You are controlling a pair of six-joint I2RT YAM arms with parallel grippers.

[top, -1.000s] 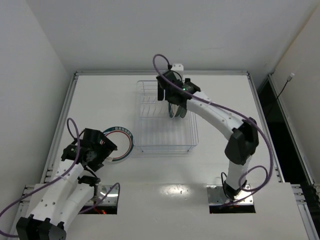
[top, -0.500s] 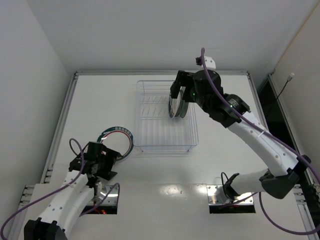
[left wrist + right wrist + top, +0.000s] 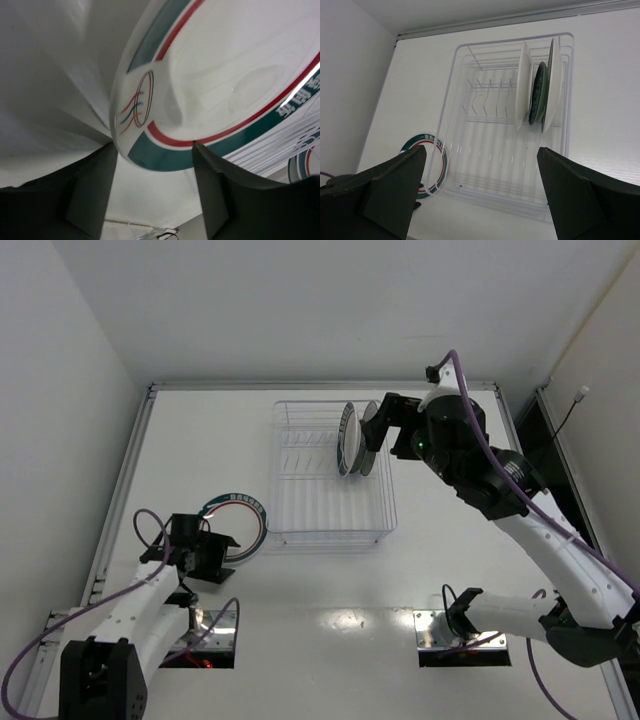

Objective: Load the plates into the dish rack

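Left gripper [image 3: 154,150]: jaws partly apart, with the rim of the green-and-red banded plate [image 3: 245,525] at the gap; contact can't be told. That plate lies flat on the table [image 3: 200,440], lower left in the top view, just beside the clear dish rack [image 3: 330,505]. Right gripper [image 3: 480,150]: jaws wide, holding nothing. Three plates [image 3: 538,95] stand on edge in the rack's upper right.

Glossy plate [image 3: 225,75], clear plastic rack [image 3: 330,515]

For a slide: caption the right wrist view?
Open right hand facing the dish rack: three plates upright inside, one banded plate on the table.
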